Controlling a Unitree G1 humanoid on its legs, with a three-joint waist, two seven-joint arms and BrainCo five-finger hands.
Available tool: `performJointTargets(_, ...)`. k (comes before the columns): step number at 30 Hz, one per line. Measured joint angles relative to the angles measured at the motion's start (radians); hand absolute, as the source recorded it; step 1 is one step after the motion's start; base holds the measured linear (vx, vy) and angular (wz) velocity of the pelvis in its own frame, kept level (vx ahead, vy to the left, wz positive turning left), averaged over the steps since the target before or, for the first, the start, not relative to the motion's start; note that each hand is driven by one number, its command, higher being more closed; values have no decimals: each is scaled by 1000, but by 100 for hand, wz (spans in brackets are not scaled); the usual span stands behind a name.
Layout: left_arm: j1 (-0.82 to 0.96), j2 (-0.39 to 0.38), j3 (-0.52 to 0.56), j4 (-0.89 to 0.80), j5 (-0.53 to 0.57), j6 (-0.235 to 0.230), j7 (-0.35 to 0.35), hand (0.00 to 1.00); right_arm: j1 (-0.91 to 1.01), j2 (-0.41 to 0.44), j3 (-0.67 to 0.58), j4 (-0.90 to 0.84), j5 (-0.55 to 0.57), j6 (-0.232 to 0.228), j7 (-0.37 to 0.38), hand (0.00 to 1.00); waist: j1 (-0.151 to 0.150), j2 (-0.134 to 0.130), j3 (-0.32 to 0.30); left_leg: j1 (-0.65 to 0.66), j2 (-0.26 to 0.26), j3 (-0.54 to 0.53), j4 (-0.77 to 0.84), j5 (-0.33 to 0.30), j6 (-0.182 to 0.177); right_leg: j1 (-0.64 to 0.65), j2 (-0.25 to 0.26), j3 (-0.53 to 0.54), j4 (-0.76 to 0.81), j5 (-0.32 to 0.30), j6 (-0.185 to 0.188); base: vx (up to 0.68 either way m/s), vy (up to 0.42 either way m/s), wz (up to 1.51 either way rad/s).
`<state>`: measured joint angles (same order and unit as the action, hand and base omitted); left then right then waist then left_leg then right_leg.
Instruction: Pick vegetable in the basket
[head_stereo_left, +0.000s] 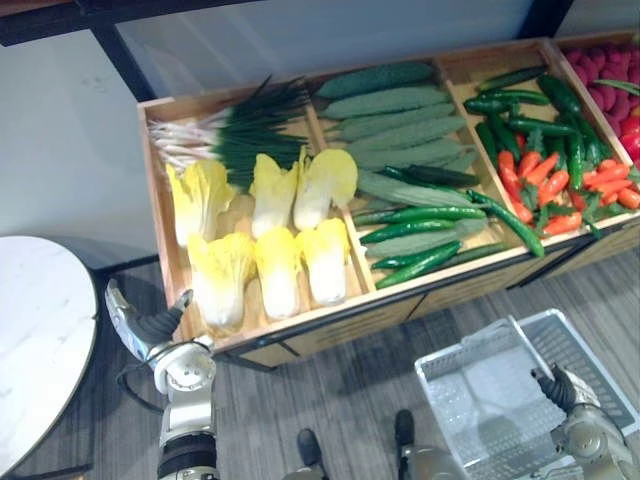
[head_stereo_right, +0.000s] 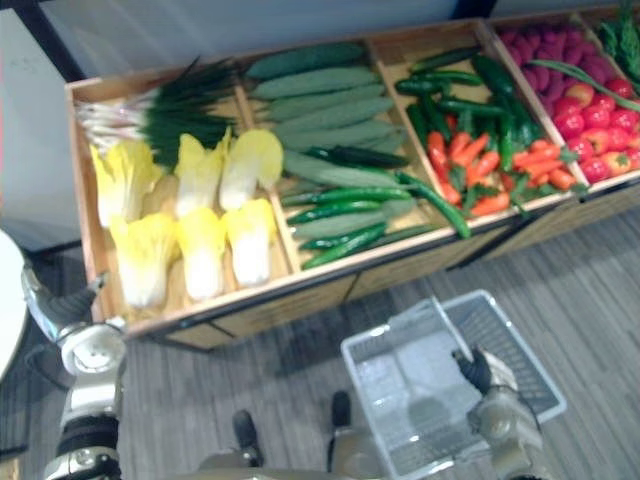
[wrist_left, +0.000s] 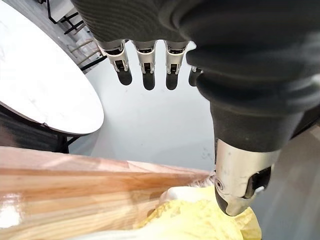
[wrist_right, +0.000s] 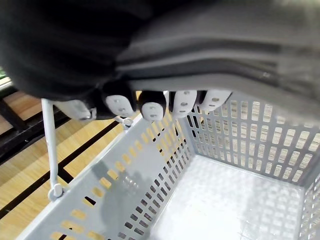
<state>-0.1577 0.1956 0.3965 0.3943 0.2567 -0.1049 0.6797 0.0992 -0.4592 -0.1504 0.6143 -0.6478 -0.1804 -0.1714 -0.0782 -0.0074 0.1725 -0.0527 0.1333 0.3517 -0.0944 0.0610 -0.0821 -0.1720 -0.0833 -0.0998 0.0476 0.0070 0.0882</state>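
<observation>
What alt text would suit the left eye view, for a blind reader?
The robot's open left hand hovers at the front corner of a wooden crate, near yellow cabbages; cucumbers and chillies fill other compartments. Its right hand holds an empty white basket.

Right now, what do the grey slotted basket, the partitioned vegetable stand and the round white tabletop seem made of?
Grey slotted basket: likely moulded plastic, matt, with regular slots. Partitioned vegetable stand: varnished wood, showing grain and a glossy highlight. Round white tabletop: probably marble or a lookalike, faintly veined.
</observation>
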Motion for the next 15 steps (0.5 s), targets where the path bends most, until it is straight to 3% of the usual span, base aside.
performJointTargets(15,-39,3,-94,89,3,-1,21,0,-13,-14,43,-16,21,-8,-40,100,-3,-7,35,-11,2,47,0,-5,-5,-40,4,50,-5,25,2,8,-1,-10)
